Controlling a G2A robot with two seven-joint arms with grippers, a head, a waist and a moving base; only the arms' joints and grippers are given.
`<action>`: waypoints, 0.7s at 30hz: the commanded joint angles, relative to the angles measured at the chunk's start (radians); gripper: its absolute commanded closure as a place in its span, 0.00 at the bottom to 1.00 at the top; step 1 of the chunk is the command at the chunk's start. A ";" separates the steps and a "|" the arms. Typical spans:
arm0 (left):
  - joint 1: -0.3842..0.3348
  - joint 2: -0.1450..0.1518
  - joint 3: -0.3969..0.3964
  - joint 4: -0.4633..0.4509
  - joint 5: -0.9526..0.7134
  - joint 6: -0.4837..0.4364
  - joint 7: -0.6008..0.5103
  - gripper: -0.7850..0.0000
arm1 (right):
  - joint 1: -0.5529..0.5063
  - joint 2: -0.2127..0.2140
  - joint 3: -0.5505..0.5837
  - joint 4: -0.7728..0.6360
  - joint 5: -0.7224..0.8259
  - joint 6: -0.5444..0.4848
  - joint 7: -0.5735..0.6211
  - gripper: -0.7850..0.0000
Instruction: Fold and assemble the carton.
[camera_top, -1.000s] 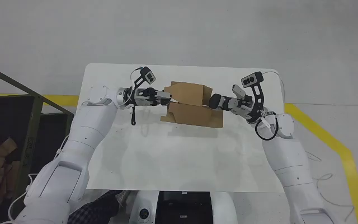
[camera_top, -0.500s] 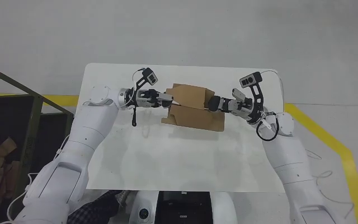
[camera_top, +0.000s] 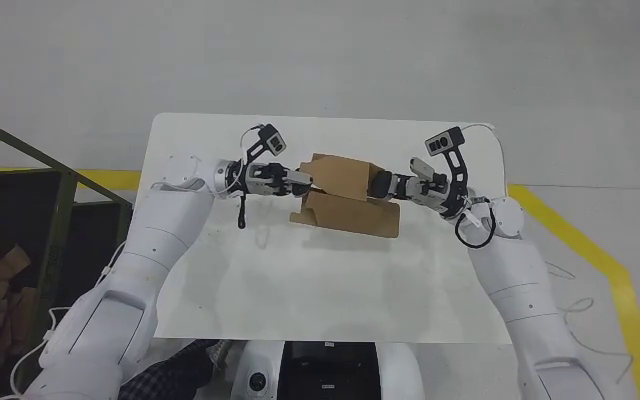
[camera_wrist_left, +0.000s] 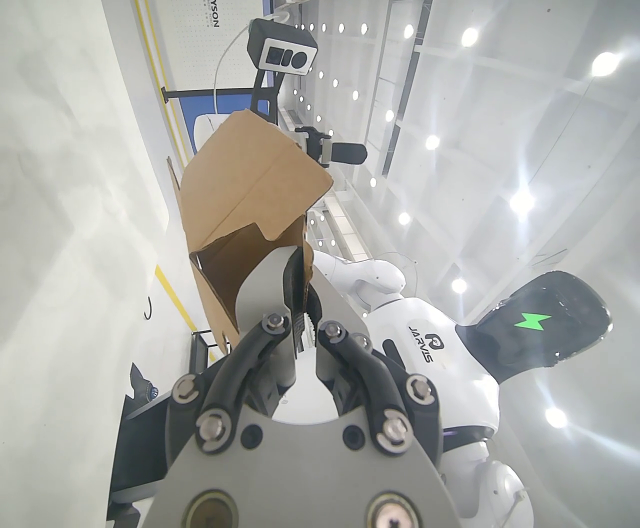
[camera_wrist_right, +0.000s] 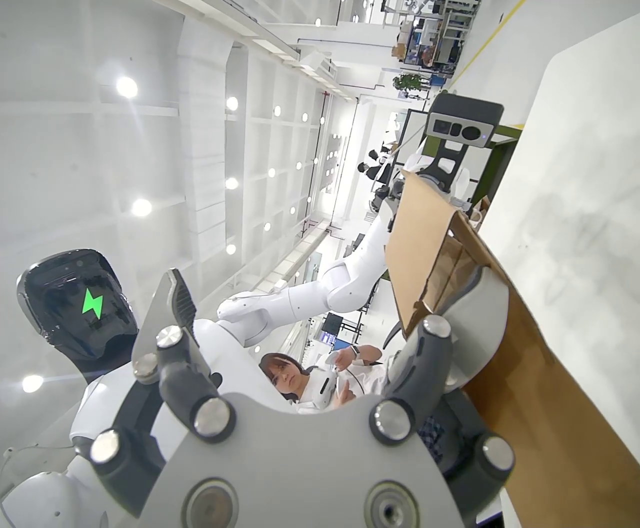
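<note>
While the carton (camera_top: 343, 190) is held up above the counter (camera_top: 300, 290) toward its 12 o'clock edge, my left tool (camera_wrist_left: 301, 280) is clenched on a flap edge at the carton's 9 o'clock end. My right tool (camera_top: 384, 184) is spread wide at its 3 o'clock end, one finger (camera_wrist_right: 477, 295) inside the carton.

arms (camera_top: 150, 240) white | head (camera_wrist_left: 545, 320) black, green bolt mark | left claw (camera_wrist_left: 301, 272) grey, black links, silver screws
</note>
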 joint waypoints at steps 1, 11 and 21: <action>-0.001 0.000 0.007 0.000 -0.005 -0.002 0.000 1.00 | 0.000 -0.002 -0.007 0.001 0.012 0.001 -0.002 0.00; -0.011 -0.003 0.027 0.018 -0.018 -0.010 0.000 1.00 | -0.002 -0.012 -0.040 -0.005 0.038 -0.003 -0.008 0.00; -0.017 -0.003 0.038 0.023 -0.030 -0.013 0.000 1.00 | -0.002 -0.016 -0.056 -0.001 0.041 -0.007 -0.008 0.00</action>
